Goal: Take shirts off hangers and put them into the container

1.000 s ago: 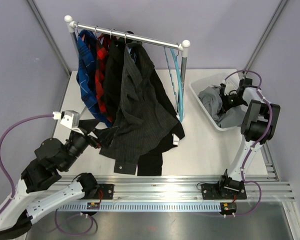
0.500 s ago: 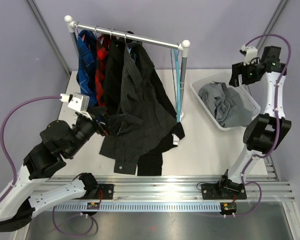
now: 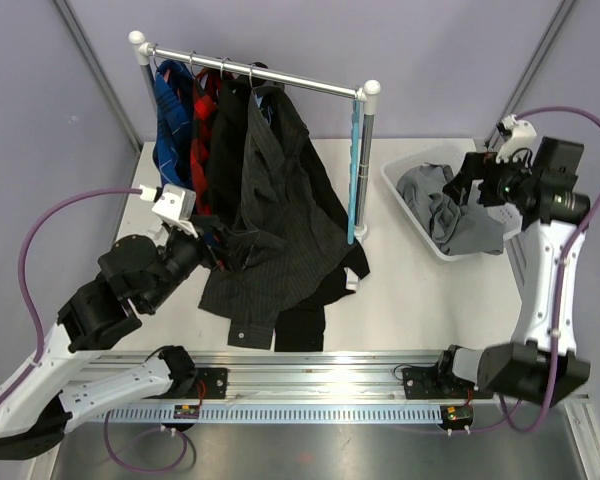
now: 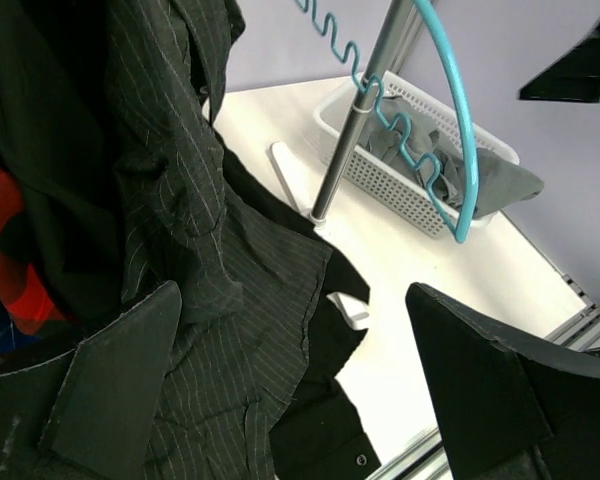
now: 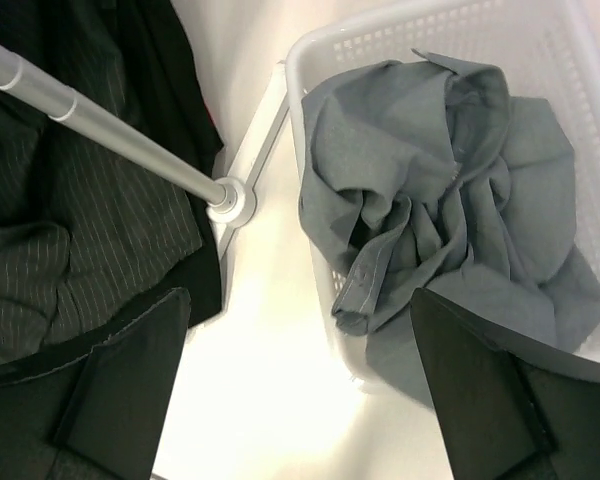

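While the grey shirt [image 5: 430, 180] lies in the white perforated plastic basket [image 5: 540, 40], left gripper [image 4: 290, 300] and right gripper [image 5: 300, 300] are held wide (both empty); the hanging charcoal pinstriped shirt [image 3: 280, 220] should be gripped near its collar.

Shirt [image 3: 450, 215] in container [image 5: 500, 30], hung shirts [image 3: 270, 210] on rail [image 3: 280, 80] left of it

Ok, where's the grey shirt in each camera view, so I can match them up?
Top external: grey shirt right of centre, crumpled in the white basket.
Left wrist: grey shirt upper right, in the basket behind the blue hanger.
Right wrist: grey shirt centre right, spilling over the basket rim.
Shared landmark: the rack's metal post beside the basket.
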